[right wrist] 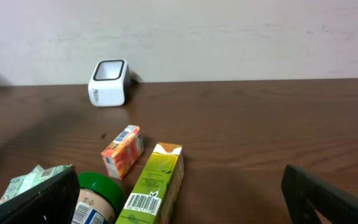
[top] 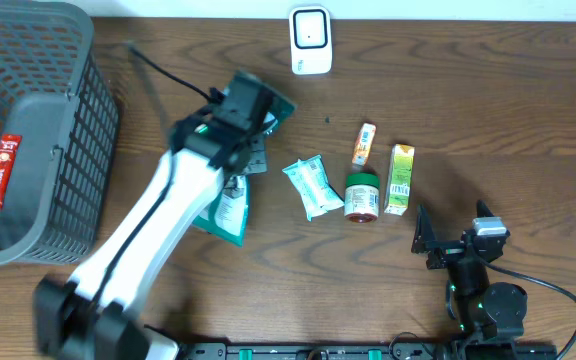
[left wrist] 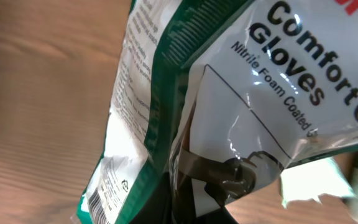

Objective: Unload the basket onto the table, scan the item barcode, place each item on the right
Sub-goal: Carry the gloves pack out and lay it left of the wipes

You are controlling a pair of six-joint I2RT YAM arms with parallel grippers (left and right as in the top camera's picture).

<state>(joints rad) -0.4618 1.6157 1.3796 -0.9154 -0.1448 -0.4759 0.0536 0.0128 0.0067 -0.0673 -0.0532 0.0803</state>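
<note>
My left gripper (top: 251, 108) is shut on a green and white pack of gloves (top: 280, 110), lifted above the table left of centre. In the left wrist view the gloves pack (left wrist: 229, 93) fills the frame, its barcode strip (left wrist: 101, 202) at the lower left. The dark fingers (left wrist: 194, 193) clamp its middle. The white scanner (top: 309, 40) stands at the table's far edge; the right wrist view shows the scanner (right wrist: 109, 82) too. My right gripper (top: 456, 238) rests open near the front right, holding nothing.
A grey basket (top: 78, 120) at the left holds a red packet (top: 3, 165). On the table lie a teal pouch (top: 226, 212), a green-lidded jar (top: 361, 195), a green carton (top: 400, 180) and a small orange box (top: 365, 145).
</note>
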